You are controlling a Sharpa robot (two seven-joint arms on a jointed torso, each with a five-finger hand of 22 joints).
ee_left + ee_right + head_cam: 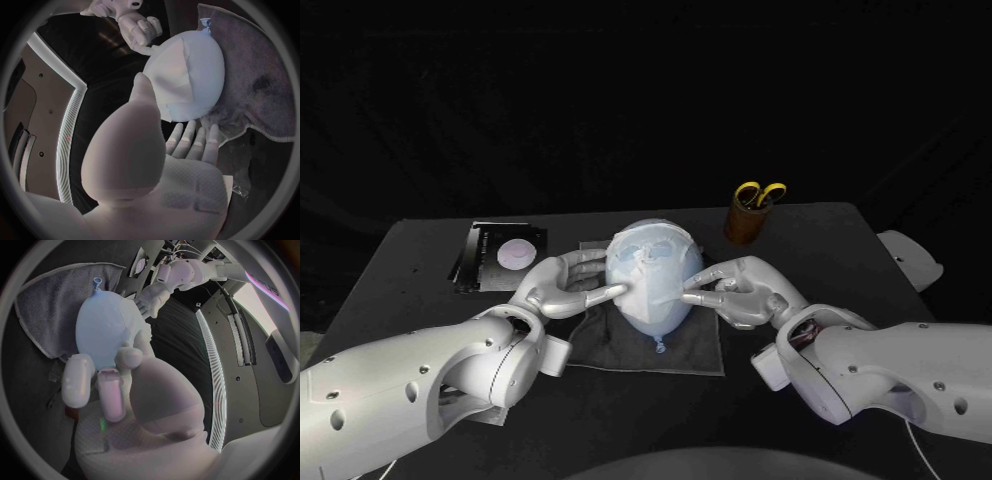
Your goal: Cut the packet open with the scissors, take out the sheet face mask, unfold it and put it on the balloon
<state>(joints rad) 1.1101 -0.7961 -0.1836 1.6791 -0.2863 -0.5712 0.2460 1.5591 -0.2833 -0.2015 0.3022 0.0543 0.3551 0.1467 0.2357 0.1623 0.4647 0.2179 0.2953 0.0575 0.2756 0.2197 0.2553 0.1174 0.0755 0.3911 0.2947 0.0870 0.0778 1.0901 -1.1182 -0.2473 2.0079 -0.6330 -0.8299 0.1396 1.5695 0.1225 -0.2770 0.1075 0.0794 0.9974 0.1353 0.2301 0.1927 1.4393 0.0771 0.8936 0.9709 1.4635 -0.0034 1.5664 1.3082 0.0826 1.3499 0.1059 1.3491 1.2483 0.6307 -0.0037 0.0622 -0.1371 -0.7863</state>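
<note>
Packet [502,255] lies flat at 10 o'clock from the balloon, on the desk [834,245], right beside the left hand.

Left hand [571,288] is at the balloon's 9 o'clock side. Its fingers are apart, with the tips against the edge of the sheet face mask [651,258]. Cannot tell if it pinches the mask or only presses on it.

Balloon [655,316] is pale blue and lies at desk centre on a grey cloth [610,348], knot towards 6 o'clock. The mask is white and spread over its upper face, with eye openings showing. It is on the balloon, between the two hands.

Right hand [740,292] is at the 3 o'clock side, fingertips touching the mask edge. Cannot tell whether it has a real grip.

A brown cup [744,226] stands at 1 o'clock from the balloon, apart from it. The scissors [760,193] stand in it with their yellow handles up.

The two hands cover the balloon's flanks in the head view.

Left wrist view shows the left hand's fingertips [187,141] tucked under the balloon's side, with the thumb up beside the mask edge. It also shows the cloth's stitched hem and wrinkles.

Right wrist view shows the right hand's fingers [78,380] curled against the balloon's lower flank. The knot [97,282] is over the cloth, and the left hand is on the far side.
</note>
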